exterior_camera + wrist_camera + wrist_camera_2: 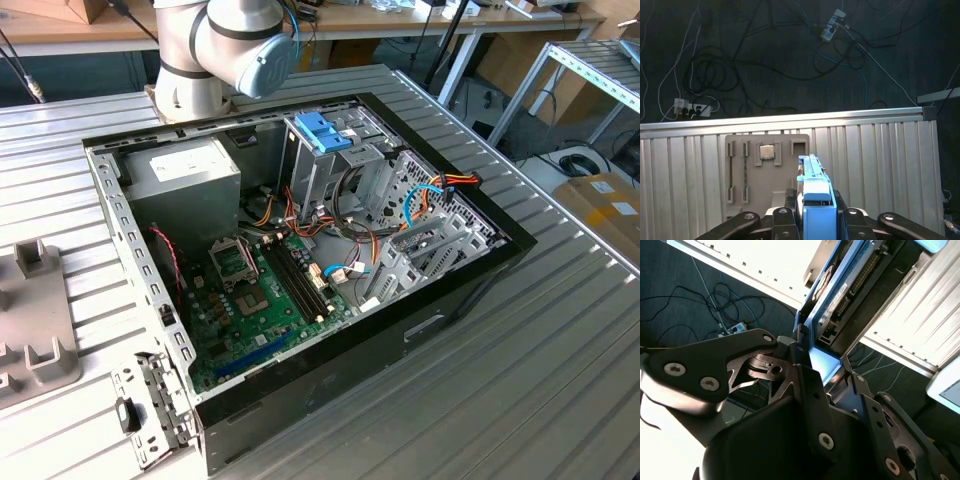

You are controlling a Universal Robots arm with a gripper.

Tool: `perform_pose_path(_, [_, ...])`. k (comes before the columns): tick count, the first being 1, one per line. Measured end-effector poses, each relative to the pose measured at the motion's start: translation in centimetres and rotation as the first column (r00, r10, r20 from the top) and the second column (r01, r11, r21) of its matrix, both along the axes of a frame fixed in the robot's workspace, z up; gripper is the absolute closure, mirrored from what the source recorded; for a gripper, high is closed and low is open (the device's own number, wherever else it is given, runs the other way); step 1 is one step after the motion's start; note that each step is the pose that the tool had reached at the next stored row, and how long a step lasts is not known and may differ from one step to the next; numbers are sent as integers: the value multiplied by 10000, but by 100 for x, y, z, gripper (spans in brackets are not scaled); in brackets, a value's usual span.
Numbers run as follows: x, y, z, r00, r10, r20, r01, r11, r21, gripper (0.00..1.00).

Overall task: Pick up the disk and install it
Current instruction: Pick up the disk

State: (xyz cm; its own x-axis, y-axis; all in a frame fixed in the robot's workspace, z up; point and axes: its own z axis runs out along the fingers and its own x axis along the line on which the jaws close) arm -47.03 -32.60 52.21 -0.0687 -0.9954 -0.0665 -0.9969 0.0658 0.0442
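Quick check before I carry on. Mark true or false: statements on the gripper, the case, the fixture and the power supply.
1. The gripper is shut on the disk in its blue carrier. True.
2. The computer case has its side panel on. False: it lies open, with the motherboard showing.
3. A square chip sits in the grey fixture. True.
4. The power supply lies outside the case. False: it sits inside it.
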Motion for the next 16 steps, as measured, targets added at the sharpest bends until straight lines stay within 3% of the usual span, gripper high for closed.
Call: perform_pose_path(16, [0, -116, 0, 10000, 0, 0, 0, 10000, 0, 63])
